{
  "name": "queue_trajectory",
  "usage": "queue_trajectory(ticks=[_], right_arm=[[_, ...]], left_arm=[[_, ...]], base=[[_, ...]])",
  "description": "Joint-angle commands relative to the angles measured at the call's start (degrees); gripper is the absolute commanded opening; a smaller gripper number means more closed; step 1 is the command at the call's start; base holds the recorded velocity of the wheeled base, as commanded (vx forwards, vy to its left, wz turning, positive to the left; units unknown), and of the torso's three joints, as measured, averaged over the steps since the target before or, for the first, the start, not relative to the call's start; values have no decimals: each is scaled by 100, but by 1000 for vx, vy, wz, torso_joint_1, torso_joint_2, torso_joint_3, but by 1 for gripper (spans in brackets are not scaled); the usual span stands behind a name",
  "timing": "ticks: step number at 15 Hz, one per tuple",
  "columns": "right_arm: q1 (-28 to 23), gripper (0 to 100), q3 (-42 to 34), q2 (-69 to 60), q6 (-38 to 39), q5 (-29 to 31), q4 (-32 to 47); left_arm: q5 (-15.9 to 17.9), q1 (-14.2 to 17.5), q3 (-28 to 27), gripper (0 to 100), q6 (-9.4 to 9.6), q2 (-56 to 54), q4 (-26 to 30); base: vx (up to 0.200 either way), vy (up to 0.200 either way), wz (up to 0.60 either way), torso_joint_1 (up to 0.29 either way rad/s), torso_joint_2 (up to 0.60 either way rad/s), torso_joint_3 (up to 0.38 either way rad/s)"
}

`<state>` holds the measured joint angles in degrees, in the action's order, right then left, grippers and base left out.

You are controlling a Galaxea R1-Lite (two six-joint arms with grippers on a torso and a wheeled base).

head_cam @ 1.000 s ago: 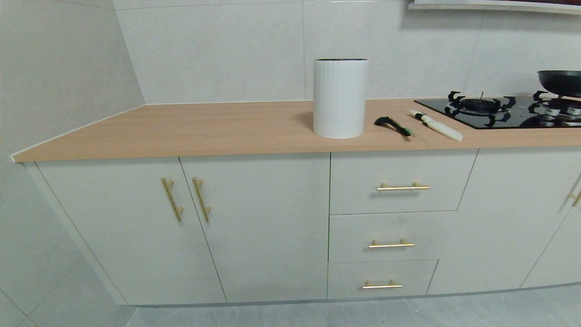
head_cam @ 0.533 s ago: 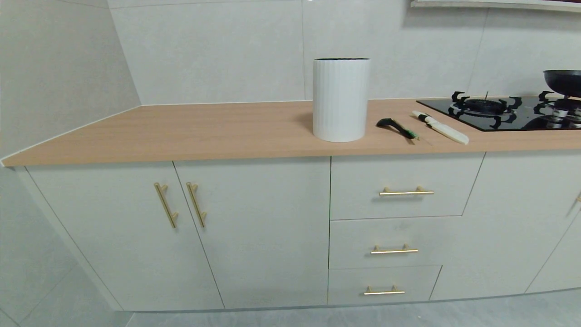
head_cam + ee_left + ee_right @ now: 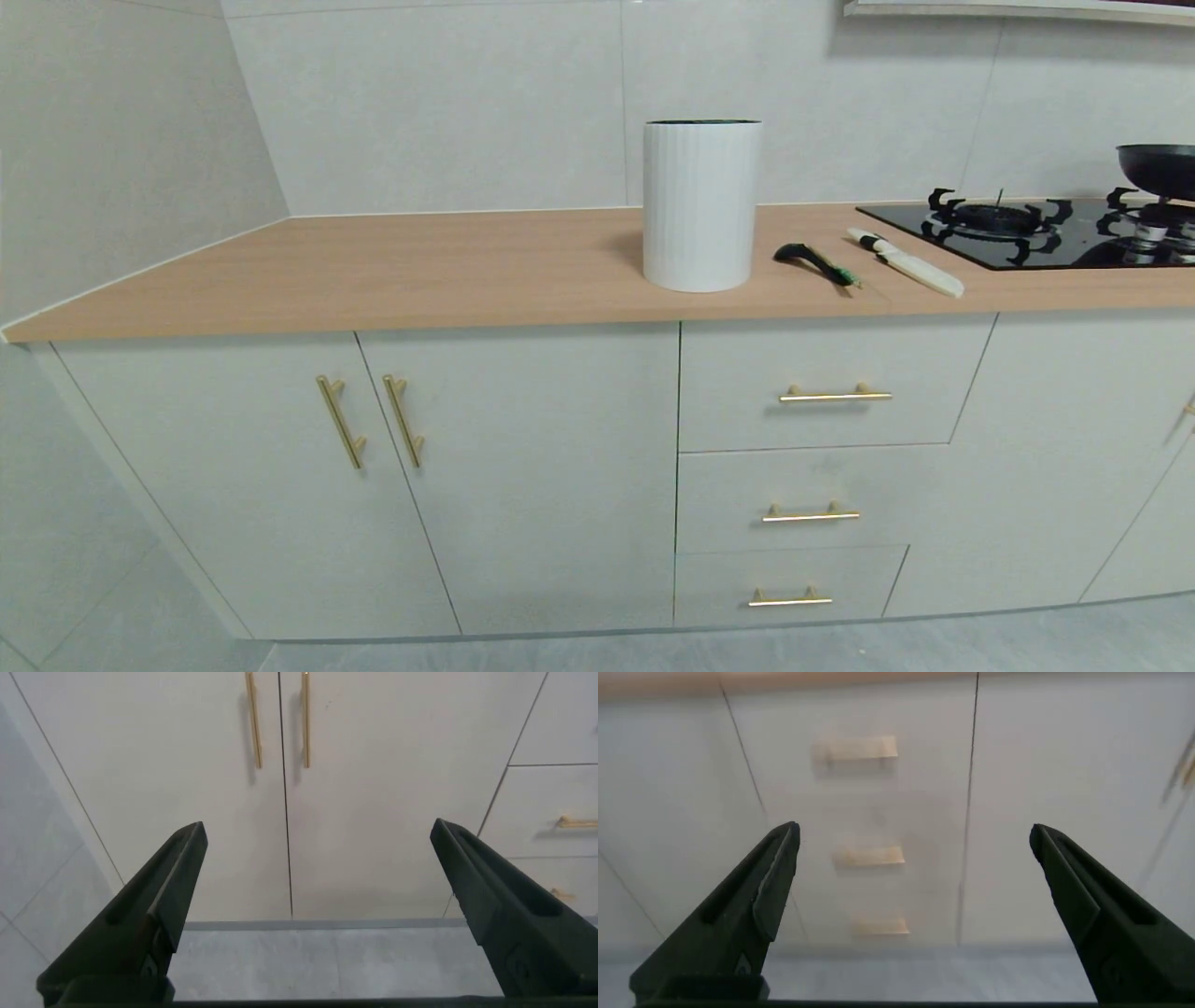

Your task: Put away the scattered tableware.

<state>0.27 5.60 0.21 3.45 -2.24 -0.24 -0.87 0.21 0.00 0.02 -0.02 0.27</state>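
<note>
black utensil (image 3: 814, 261) and white knife (image 3: 906, 262) lie on the counter (image 3: 420, 271) near the white canister (image 3: 698, 205); left claw (image 3: 318, 833) and right claw (image 3: 915, 832) spread, empty.

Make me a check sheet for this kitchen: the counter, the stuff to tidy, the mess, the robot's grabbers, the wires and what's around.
Surface: wooden counter, flat and dry-looking.
Job's things: black tool and knife lie side by side, apart, between the white pot and the hob; the pot stands upright.
Clutter: pan on the hob's far burner.
Grippers: left gripper open, holding nothing, facing the cupboard doors; right gripper open, holding nothing, facing the drawers.
Cables: nothing seen.
Surroundings: tiled wall, grey floor.
</note>
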Motion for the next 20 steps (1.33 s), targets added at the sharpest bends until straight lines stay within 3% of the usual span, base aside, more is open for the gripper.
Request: queue_trajectory(ticks=[1, 2, 3, 9, 13, 20], right_arm=[[105, 100, 311, 568, -178, -321, 648], [105, 100, 311, 568, -178, -321, 648], [316, 100, 478, 1676, -231, -822, 692], [791, 100, 1647, 5323, -292, -857, 473], [966, 100, 1796, 8188, -301, -813, -1672], [975, 100, 2763, 11405, -301, -400, -3579]], left_arm=[[-1, -3, 0, 100, -2, 2, 0], [-1, -3, 0, 100, -2, 2, 0], [-1, -3, 0, 100, -2, 2, 0], [-1, -3, 0, 100, -2, 2, 0], [-1, -3, 0, 100, -11, 2, 0], [-1, -3, 0, 100, -2, 2, 0]], base=[[0, 0, 0, 0, 0, 0], [0, 0, 0, 0, 0, 0], [0, 0, 0, 0, 0, 0], [0, 0, 0, 0, 0, 0], [0, 0, 0, 0, 0, 0], [0, 0, 0, 0, 0, 0]])
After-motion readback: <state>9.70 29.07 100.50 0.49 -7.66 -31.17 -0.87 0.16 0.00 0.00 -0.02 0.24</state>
